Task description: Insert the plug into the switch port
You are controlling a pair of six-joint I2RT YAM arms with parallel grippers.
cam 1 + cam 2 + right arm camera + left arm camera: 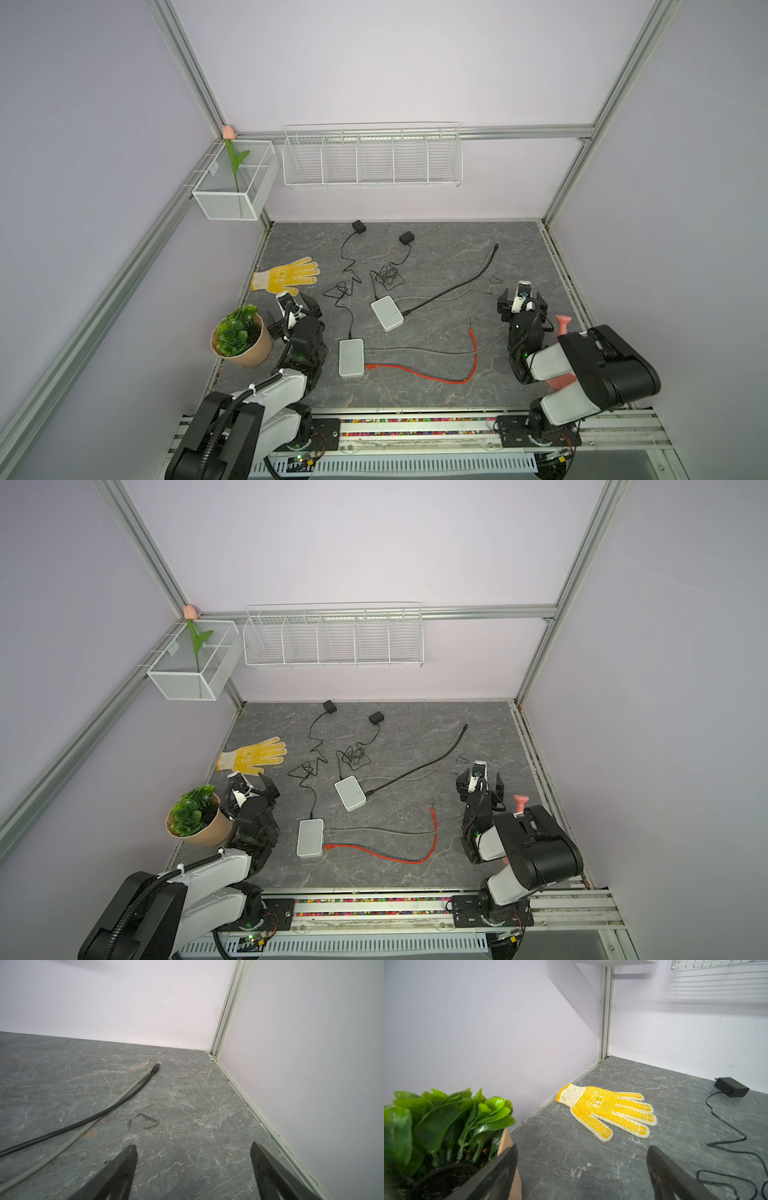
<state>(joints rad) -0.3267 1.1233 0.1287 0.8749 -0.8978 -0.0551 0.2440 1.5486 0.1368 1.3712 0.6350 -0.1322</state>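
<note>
Red cable's loose plug (471, 331) is lying on the counter (415, 399), well apart from the rear switch (387, 312) and near switch (351, 357); both arms' jaws are hanging wide open, gripping nothing, so insertion is looking unstarted.

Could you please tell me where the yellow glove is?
In a top view, the yellow glove lies flat at the table's left edge, just beyond the left gripper and potted plant.
</note>
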